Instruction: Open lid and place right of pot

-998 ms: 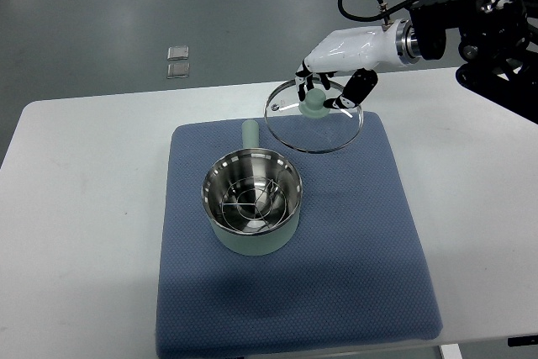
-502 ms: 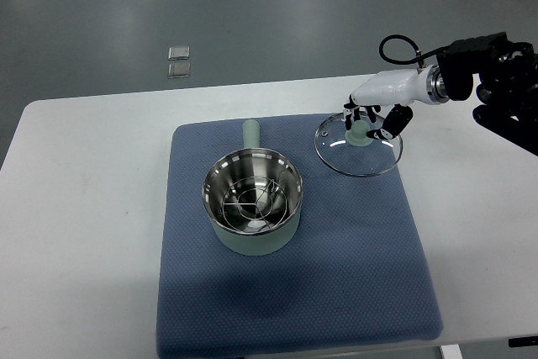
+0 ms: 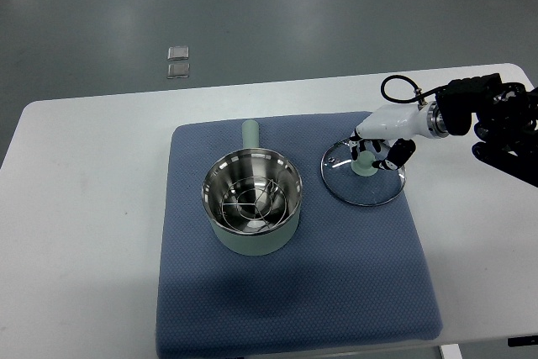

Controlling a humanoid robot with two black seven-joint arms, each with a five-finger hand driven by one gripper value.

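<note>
A pale green pot (image 3: 252, 204) with a steel steamer rack inside stands open on the blue mat (image 3: 294, 292), its handle pointing away. The glass lid (image 3: 363, 174) with a pale green knob lies low on or just above the mat, to the right of the pot. My right hand (image 3: 374, 150) comes in from the right edge and its fingers are curled around the lid's knob. Whether the lid rests fully on the mat I cannot tell. The left arm is out of view.
The mat lies on a white table (image 3: 84, 208). Two small clear packets (image 3: 177, 61) lie on the grey floor beyond the table's far edge. The right arm's black forearm (image 3: 496, 115) hangs over the table's right side.
My right hand has carried the lid from up behind the pot to the right and down, to the mat right of the pot. The pot has not moved.
</note>
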